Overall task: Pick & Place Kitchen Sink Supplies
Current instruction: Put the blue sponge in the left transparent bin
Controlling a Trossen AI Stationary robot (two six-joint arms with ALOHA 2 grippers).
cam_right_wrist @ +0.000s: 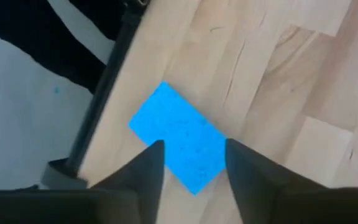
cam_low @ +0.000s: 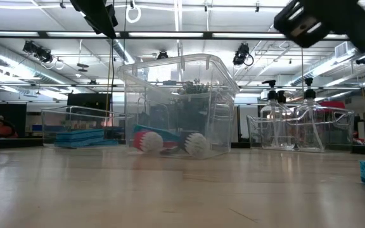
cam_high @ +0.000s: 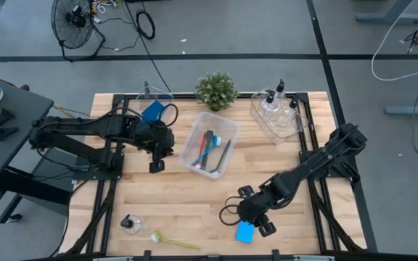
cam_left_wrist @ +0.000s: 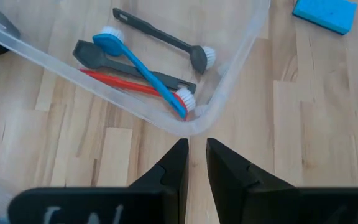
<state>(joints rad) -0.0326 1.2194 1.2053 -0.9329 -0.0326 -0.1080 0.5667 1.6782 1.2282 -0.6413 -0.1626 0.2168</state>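
Near the table's front edge, in front of the middle bin (cam_high: 210,143) and slightly to its right, the right gripper (cam_right_wrist: 190,167) hangs over a flat blue sponge (cam_right_wrist: 180,137) with its fingers spread apart, still well above the sponge, which lies flat on the wood. The left gripper (cam_left_wrist: 196,163) hovers just left of the middle bin, fingers nearly together and empty. Inside that bin lie red, blue and grey brushes (cam_left_wrist: 143,67).

A clear plastic bin (cam_left_wrist: 232,59) at upper left holds red (cam_left_wrist: 129,87), blue (cam_left_wrist: 138,65) and grey long-handled brushes (cam_left_wrist: 160,38); a flat blue rectangular sponge (cam_left_wrist: 325,14) lies upper right on the wooden bench (cam_left_wrist: 303,112).
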